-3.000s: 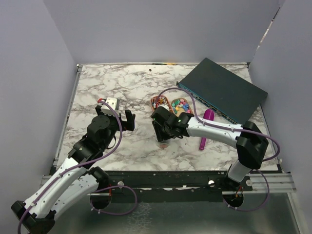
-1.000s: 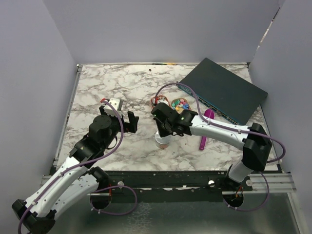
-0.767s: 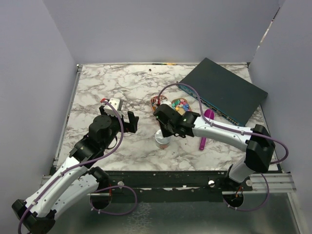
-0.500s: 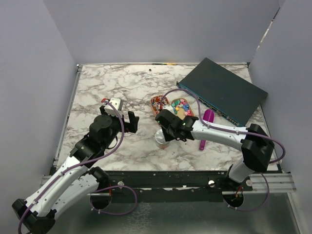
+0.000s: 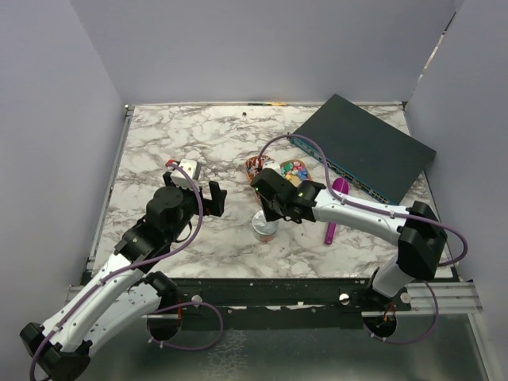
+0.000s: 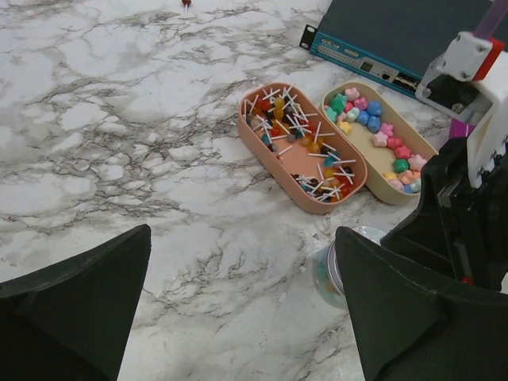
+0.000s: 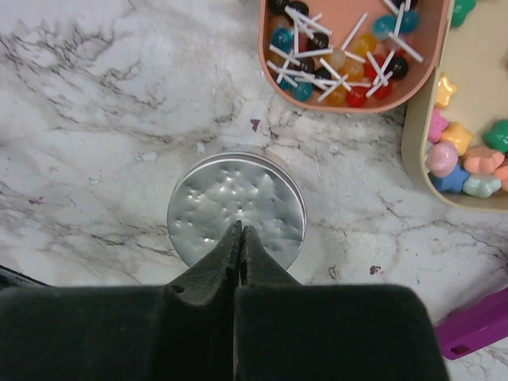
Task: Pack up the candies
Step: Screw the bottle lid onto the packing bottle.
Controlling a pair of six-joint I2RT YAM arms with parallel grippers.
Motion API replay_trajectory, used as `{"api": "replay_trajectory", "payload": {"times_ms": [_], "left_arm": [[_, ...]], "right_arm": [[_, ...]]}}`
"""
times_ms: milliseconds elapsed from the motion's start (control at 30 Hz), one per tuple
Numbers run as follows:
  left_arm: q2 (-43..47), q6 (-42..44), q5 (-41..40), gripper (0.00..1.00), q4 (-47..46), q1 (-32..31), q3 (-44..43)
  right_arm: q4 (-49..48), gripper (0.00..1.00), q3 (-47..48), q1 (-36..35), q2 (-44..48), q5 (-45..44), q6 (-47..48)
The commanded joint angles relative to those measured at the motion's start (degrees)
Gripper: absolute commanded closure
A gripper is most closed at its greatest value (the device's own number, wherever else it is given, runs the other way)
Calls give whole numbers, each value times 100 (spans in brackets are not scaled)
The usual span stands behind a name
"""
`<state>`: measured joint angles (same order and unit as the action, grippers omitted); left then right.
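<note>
Right jaws pressed together, left jaws spread wide, near candies [image 6: 387,133] shaped as chunky pastel stars.

No readable writing on show.
The dark box [image 6: 397,28] has small pale marks along its front panel, too tiny to make out; the silver lid [image 7: 236,208] carries only dimples.

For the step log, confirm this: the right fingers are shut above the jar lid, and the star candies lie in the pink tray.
Not quite. The star candies lie in the beige tray, not the pink tray, which holds pieces on white sticks; the left wrist view shows it. The right fingers are shut above the jar lid, as said.
</note>
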<state>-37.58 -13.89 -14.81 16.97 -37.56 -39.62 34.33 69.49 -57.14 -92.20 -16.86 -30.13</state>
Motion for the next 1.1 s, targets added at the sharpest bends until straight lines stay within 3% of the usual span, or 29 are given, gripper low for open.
{"api": "replay_trajectory", "payload": {"times_ms": [0,333,633,900,1067], "left_arm": [[-7,-10,92,1,7,12,27],[40,-16,75,1,16,12,36],[-61,1,296,1,-11,12,32],[-364,-163,538,1,-60,-403,30],[-502,-604,154,1,-106,-1156,103]], "right_arm": [[52,100,225,108,-70,-232,195],[-577,99,-802,285,-409,349,-70],[-145,99,-346,283,243,121,-5],[169,79,32,283,887,-188,227],[248,51,-130,283,1383,-443,276]]}}
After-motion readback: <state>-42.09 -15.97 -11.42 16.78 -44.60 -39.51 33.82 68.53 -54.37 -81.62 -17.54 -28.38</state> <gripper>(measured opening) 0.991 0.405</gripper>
